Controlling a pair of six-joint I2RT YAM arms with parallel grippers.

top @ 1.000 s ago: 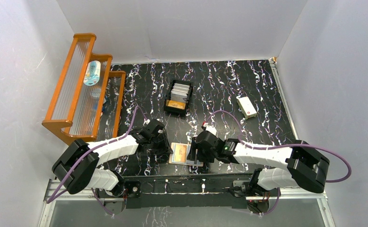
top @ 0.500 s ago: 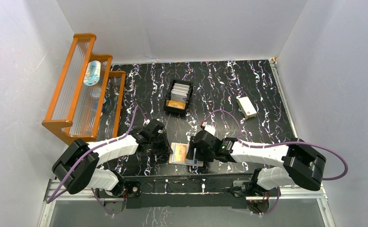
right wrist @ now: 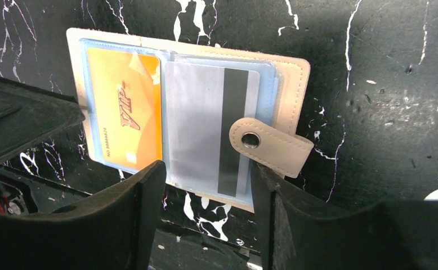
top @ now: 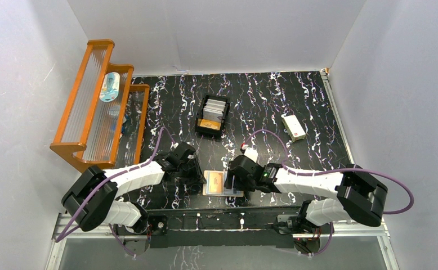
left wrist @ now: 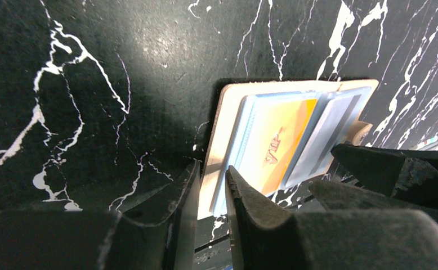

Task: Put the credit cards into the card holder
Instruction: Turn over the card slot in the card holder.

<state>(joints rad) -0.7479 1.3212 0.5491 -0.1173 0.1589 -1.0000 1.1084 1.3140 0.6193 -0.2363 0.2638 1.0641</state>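
Note:
The tan card holder (top: pixel 210 192) lies open near the table's front edge. An orange card (right wrist: pixel 124 107) sits in its left sleeve and a grey card with a black stripe (right wrist: pixel 205 124) in its right sleeve. The snap tab (right wrist: pixel 270 146) lies over the right sleeve. My left gripper (top: pixel 197 179) stands over the holder's left edge (left wrist: pixel 212 169), jaws narrowly apart with that edge showing between them. My right gripper (top: pixel 233 183) is open, its fingers (right wrist: pixel 143 191) straddling the near edge of the right sleeve. More cards (top: pixel 214 108) stand in a black tray.
The black tray (top: pixel 199 121) sits at mid-table behind the holder. A white box with a red mark (top: pixel 293 127) lies at the right. An orange wooden rack (top: pixel 95 107) holding a small item stands at the left. The metal rail runs just in front of the holder.
My right gripper has shifted slightly left. The grey card that stuck out at the holder's near right edge now sits within the holder's outline. My left arm has not moved.

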